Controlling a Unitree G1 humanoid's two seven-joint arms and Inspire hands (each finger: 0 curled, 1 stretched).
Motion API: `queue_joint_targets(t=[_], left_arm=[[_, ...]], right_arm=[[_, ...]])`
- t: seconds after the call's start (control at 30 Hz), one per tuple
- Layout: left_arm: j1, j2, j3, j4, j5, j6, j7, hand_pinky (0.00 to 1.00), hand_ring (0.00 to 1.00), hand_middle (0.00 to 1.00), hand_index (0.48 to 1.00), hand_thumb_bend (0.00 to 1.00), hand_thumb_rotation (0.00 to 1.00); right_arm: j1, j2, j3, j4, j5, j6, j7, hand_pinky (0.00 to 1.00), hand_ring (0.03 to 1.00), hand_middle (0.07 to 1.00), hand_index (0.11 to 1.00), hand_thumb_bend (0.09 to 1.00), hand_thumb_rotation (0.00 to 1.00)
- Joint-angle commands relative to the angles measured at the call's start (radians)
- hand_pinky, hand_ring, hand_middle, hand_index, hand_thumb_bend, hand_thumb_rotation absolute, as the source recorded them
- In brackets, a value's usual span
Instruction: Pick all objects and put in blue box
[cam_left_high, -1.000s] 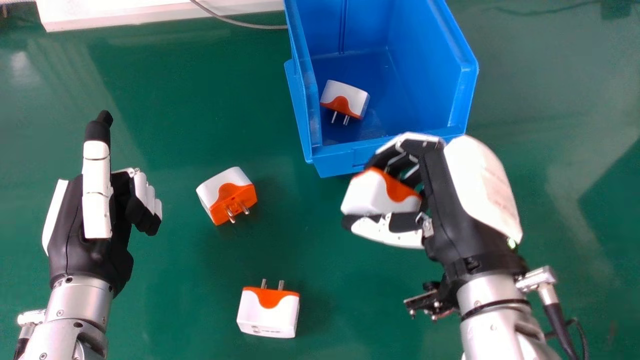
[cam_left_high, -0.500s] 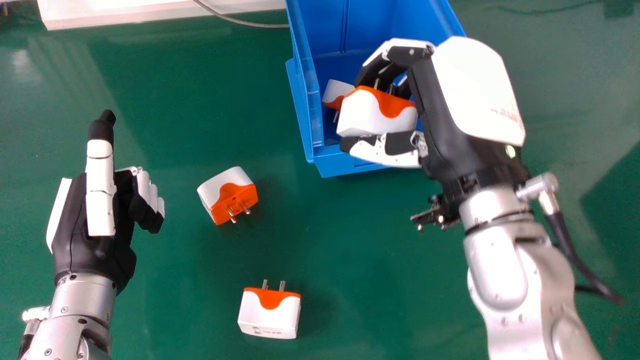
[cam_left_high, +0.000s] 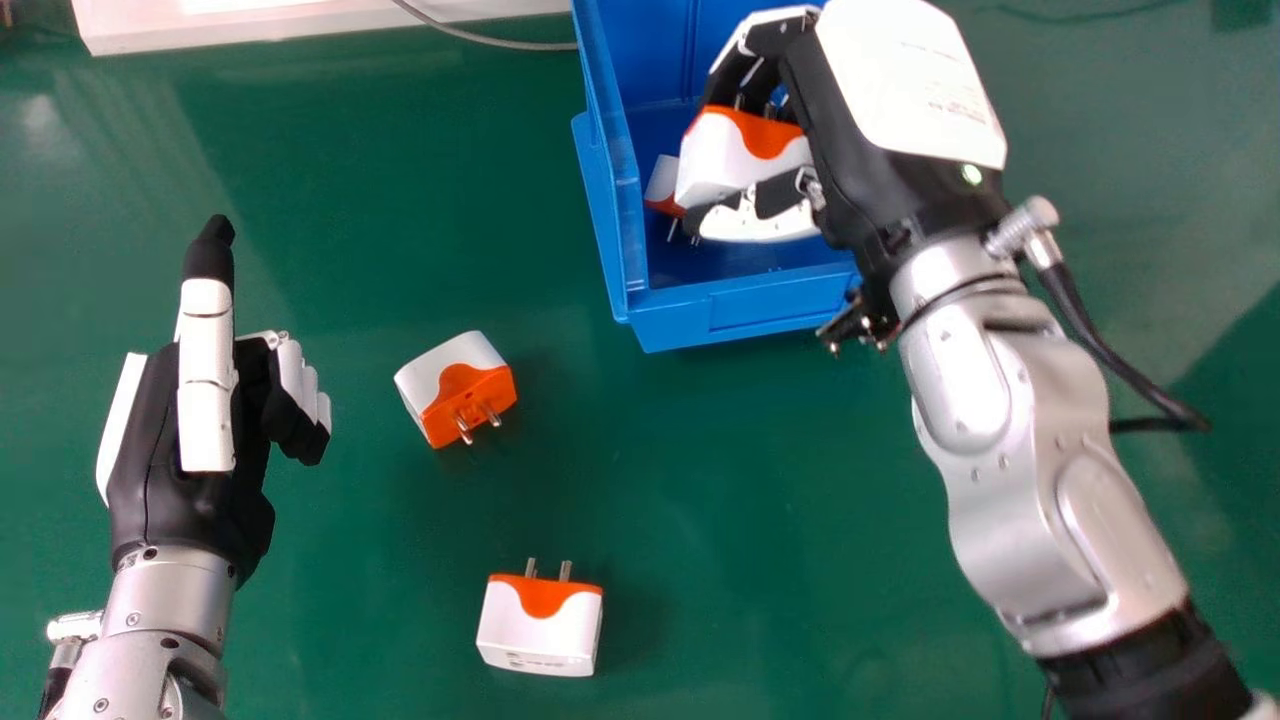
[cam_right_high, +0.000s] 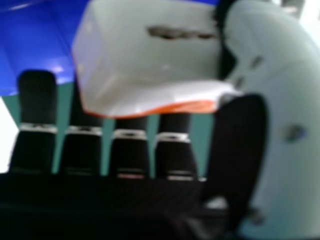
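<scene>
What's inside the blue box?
One orange and white plug lies in the blue box. The right hand holds another plug over it, so part of the first one and some of the box's floor are covered up.

A smooth, dark green tabletop (cam_left_high: 380, 560) bore a blue, open-topped plastic box (cam_left_high: 760, 310). A blocky white-and-orange two-pin adapter (cam_left_high: 445, 385) lay nearer, to its left; a matching adapter (cam_left_high: 540, 635) lay nearer still. A thin grey cable (cam_left_high: 485, 40) ran behind.
</scene>
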Motion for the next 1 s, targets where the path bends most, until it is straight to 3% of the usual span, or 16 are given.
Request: queue_joint_targets(t=[0.0, 0.17, 0.4, 0.43, 0.5, 0.53, 0.57, 0.6, 0.63, 0.67, 0.77, 0.8, 0.87, 0.97], left_arm=[[0.003, -0.004, -0.003, -0.01, 0.009, -0.023, 0.002, 0.0, 0.0, 0.0, 1.0, 0.65, 1.0], [0.008, -0.007, -0.008, -0.016, 0.018, -0.027, 0.004, 0.0, 0.0, 0.0, 1.0, 0.65, 1.0], [0.02, -0.008, -0.006, -0.017, 0.03, -0.04, 0.002, 0.0, 0.0, 0.0, 1.0, 0.65, 1.0], [0.024, -0.009, -0.007, -0.021, 0.031, -0.041, 0.002, 0.0, 0.0, 0.15, 1.0, 0.65, 1.0], [0.032, -0.01, -0.01, -0.032, 0.038, -0.041, 0.006, 0.0, 0.0, 0.15, 1.0, 0.65, 1.0], [0.036, -0.011, -0.012, -0.038, 0.043, -0.041, 0.008, 0.0, 0.0, 0.28, 1.0, 0.65, 1.0], [0.04, -0.012, -0.014, -0.046, 0.047, -0.041, 0.01, 0.0, 0.0, 0.28, 1.0, 0.65, 1.0], [0.043, -0.012, -0.015, -0.049, 0.05, -0.04, 0.01, 0.0, 0.0, 0.38, 1.0, 0.64, 1.0], [0.046, -0.012, -0.016, -0.052, 0.052, -0.04, 0.011, 0.0, 0.0, 0.38, 1.0, 0.64, 1.0], [0.048, -0.011, -0.017, -0.054, 0.052, -0.039, 0.011, 0.0, 0.0, 0.46, 1.0, 0.64, 0.99], [0.056, -0.01, -0.017, -0.061, 0.049, -0.037, 0.007, 0.0, 0.0, 0.46, 1.0, 0.64, 0.99], [0.059, -0.011, -0.017, -0.064, 0.048, -0.036, 0.006, 0.0, 0.0, 0.53, 1.0, 0.64, 0.99], [0.064, -0.012, -0.019, -0.074, 0.047, -0.031, 0.006, 0.0, 0.0, 0.53, 1.0, 0.64, 0.99], [0.076, -0.015, -0.02, -0.094, 0.044, -0.021, 0.007, 0.0, 0.0, 0.62, 1.0, 0.63, 0.99]], right_arm=[[-0.084, -0.008, -0.014, 0.042, 0.007, -0.01, -0.022, 0.33, 0.43, 0.532, 0.532, 0.49, 0.0], [-0.171, -0.015, 0.0, 0.165, 0.001, 0.006, -0.013, 0.33, 0.433, 0.536, 0.541, 0.489, 0.0], [-0.283, -0.034, 0.06, 0.343, -0.039, 0.004, -0.036, 0.33, 0.437, 0.538, 0.542, 0.489, 0.0], [-0.289, -0.038, 0.066, 0.349, -0.041, 0.004, -0.037, 0.33, 0.44, 0.539, 0.539, 0.489, 0.0], [-0.339, -0.05, 0.091, 0.427, -0.053, -0.006, -0.037, 0.33, 0.44, 0.539, 0.539, 0.489, 0.0], [-0.362, -0.054, 0.101, 0.464, -0.054, -0.009, -0.036, 0.33, 0.444, 0.54, 0.534, 0.49, 0.0], [-0.38, -0.056, 0.109, 0.492, -0.055, -0.011, -0.034, 0.33, 0.444, 0.54, 0.534, 0.49, 0.0], [-0.396, -0.056, 0.115, 0.521, -0.054, -0.012, -0.036, 0.33, 0.446, 0.54, 0.526, 0.491, 0.0], [-0.41, -0.055, 0.121, 0.546, -0.054, -0.013, -0.041, 0.33, 0.446, 0.54, 0.526, 0.491, 0.0], [-0.422, -0.053, 0.128, 0.571, -0.055, -0.013, -0.048, 0.33, 0.449, 0.539, 0.516, 0.492, 0.0], [-0.445, -0.047, 0.145, 0.623, -0.057, -0.008, -0.067, 0.33, 0.449, 0.539, 0.516, 0.492, 0.0], [-0.45, -0.045, 0.15, 0.632, -0.056, -0.004, -0.069, 0.34, 0.451, 0.539, 0.508, 0.493, 0.0], [-0.457, -0.041, 0.158, 0.648, -0.053, 0.004, -0.068, 0.34, 0.451, 0.539, 0.508, 0.493, 0.0], [-0.463, -0.033, 0.162, 0.669, -0.04, 0.009, -0.065, 0.34, 0.45, 0.539, 0.502, 0.494, 0.0]])
